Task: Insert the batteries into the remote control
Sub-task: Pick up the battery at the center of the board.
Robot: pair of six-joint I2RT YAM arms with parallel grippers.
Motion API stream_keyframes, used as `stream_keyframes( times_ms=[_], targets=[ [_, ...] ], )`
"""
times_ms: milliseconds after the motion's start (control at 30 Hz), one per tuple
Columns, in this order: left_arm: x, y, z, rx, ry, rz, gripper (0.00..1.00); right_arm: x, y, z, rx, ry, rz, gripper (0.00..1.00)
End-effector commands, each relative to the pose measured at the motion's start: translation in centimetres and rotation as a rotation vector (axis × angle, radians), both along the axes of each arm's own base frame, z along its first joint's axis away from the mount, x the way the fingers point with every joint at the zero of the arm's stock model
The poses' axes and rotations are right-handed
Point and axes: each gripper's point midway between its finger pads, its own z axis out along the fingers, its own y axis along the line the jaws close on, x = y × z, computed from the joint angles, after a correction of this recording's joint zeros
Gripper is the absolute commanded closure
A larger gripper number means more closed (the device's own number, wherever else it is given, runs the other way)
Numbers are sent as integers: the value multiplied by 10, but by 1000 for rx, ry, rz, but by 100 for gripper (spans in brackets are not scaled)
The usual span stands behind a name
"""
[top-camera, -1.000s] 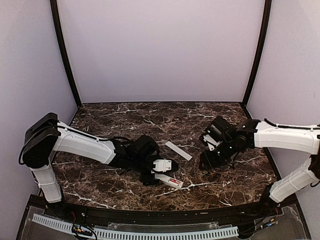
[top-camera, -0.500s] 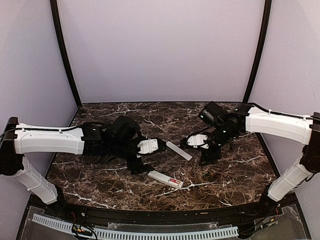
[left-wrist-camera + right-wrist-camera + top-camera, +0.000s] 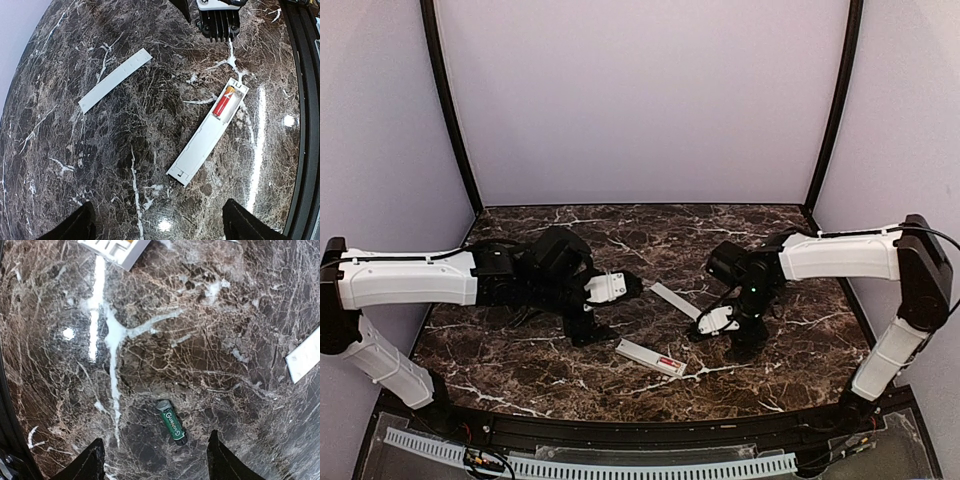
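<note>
Jaws wide, empty; right gripper (image 3: 155, 442) above battery (image 3: 171, 428)

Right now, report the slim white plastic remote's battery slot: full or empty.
Half full: red cylindrical battery inside; green battery out on the marble.

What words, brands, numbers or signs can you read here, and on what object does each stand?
Small dark green cylindrical battery: white brand lettering, starting with "G"; the rest too blurred to read.
Small red cylindrical battery, in the long white plastic remote control: no readable print.
Thin flat white cover plate: blank.
</note>
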Motion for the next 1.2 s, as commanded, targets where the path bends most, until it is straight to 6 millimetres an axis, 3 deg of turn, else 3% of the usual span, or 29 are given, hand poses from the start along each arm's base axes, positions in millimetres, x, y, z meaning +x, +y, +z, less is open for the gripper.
stream_keyframes(
  times_ms=[0, 200, 367, 567, 733, 867, 1000, 1167],
  targets=[
    [-2, 7, -1, 17, 23, -3, 13, 10, 1, -11, -23, -43, 54, 34],
    [-2, 9, -5, 21, 32, -6, 13, 13, 5, -22, -33, -15, 64, 40],
    [-1, 9, -7, 27, 33, -6, 13, 13, 7, -34, -52, 13, 55, 54],
    [-1, 9, -4, 22, 31, -7, 13, 8, 8, -35, -53, 28, 60, 72],
    [-2, 9, -4, 20, 35, -8, 13, 0, 9, -38, -68, 39, 84, 77],
    [-2, 9, -4, 20, 37, -6, 13, -5, 10, -40, -79, 48, 94, 87],
    [-2, 8, -2, 7, 37, -6, 13, -8, 12, -36, -71, 63, 72, 100],
    [1, 5, 7, -35, 31, 6, 13, -2, 26, -18, -15, 53, 1, 100]
  ],
)
